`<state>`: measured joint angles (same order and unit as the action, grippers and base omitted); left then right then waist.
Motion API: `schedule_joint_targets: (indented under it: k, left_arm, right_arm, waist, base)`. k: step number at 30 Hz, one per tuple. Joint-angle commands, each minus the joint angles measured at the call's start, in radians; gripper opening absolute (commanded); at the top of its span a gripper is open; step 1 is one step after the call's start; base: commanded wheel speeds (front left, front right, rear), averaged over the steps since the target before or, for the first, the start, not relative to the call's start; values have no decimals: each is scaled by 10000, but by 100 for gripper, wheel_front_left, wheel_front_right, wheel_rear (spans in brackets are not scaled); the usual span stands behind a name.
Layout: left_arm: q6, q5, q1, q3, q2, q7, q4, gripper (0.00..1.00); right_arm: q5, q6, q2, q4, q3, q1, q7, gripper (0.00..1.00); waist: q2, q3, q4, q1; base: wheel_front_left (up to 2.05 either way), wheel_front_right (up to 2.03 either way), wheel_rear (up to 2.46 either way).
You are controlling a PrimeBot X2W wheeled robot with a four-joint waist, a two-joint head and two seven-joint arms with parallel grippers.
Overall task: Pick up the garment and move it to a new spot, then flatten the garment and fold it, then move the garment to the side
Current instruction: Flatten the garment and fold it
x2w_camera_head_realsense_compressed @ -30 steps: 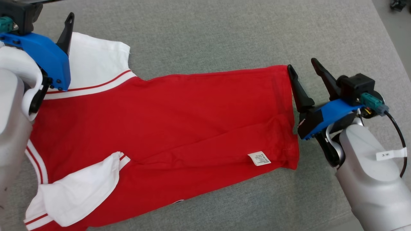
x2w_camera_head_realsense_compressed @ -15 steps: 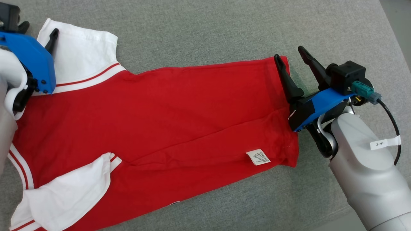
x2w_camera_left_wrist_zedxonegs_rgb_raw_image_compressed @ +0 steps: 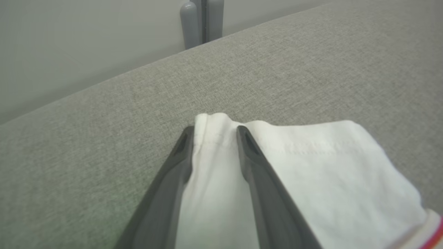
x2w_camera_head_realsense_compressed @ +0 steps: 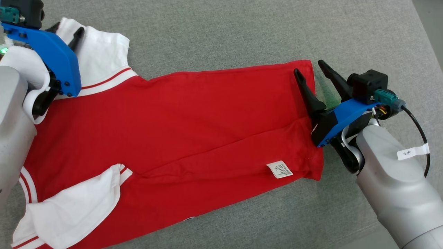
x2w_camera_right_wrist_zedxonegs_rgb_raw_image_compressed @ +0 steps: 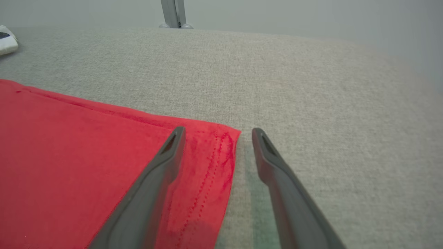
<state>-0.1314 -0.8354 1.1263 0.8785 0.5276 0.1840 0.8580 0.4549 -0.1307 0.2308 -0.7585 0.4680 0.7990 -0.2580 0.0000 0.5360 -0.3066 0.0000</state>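
Note:
The garment [x2w_camera_head_realsense_compressed: 180,117], a red shirt with white sleeves, lies spread across the grey surface. My left gripper [x2w_camera_head_realsense_compressed: 65,30] is at its far white sleeve [x2w_camera_head_realsense_compressed: 100,58]. In the left wrist view the sleeve's corner [x2w_camera_left_wrist_zedxonegs_rgb_raw_image_compressed: 214,155] lies between the two fingers of the left gripper [x2w_camera_left_wrist_zedxonegs_rgb_raw_image_compressed: 214,129], which still stand apart. My right gripper [x2w_camera_head_realsense_compressed: 309,67] is open at the hem's far corner. In the right wrist view the right gripper [x2w_camera_right_wrist_zedxonegs_rgb_raw_image_compressed: 218,131] straddles that corner [x2w_camera_right_wrist_zedxonegs_rgb_raw_image_compressed: 214,152], with one finger over red cloth and the other over bare surface.
The grey fabric surface [x2w_camera_head_realsense_compressed: 221,31] stretches beyond the garment, and its edge runs down the right [x2w_camera_head_realsense_compressed: 420,41]. A white care label [x2w_camera_head_realsense_compressed: 279,170] lies near the hem. The near white sleeve [x2w_camera_head_realsense_compressed: 72,204] is folded over the red body. Grey posts [x2w_camera_left_wrist_zedxonegs_rgb_raw_image_compressed: 202,20] stand behind the surface.
The left jaws have narrowed around the white sleeve's corner. The right gripper's inner finger has moved from the hem's edge to over the red cloth. The head view has shifted slightly.

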Motion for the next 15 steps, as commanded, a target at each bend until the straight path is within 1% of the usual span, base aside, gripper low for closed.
schedule_joint_targets:
  k: [1, 8, 12, 14, 15]
  left_arm:
    - [19, -63, 126, 97, -31, -225, 19, 0]
    - [19, -320, 385, 650, -67, -929, -83, 0]
    - [19, -442, 530, 983, -139, -1210, -186, 0]
    - [19, -517, 594, 1138, -136, -1341, -216, 0]
    - [19, -556, 628, 1214, -140, -1404, -216, 0]
  right_arm:
    - [205, -1, 95, -99, 105, 244, 75, 100]
    - [817, -1, 421, -490, 549, 387, 356, 100]
    - [1347, -1, 485, -632, 842, 505, 747, 100]
    - [1680, -1, 409, -616, 970, 559, 801, 100]
    - [1823, -1, 397, -638, 1059, 595, 935, 47]
  waist:
    - [0, -25, 32, 0]
    - [0, -109, 319, 0]
    - [0, -89, 520, 0]
    - [0, -59, 597, 0]
    - [0, -51, 630, 0]
  base:
    - [0, 0, 0]
    - [0, 0, 0]
    - [0, 0, 0]
    - [0, 0, 0]
    - [0, 0, 0]
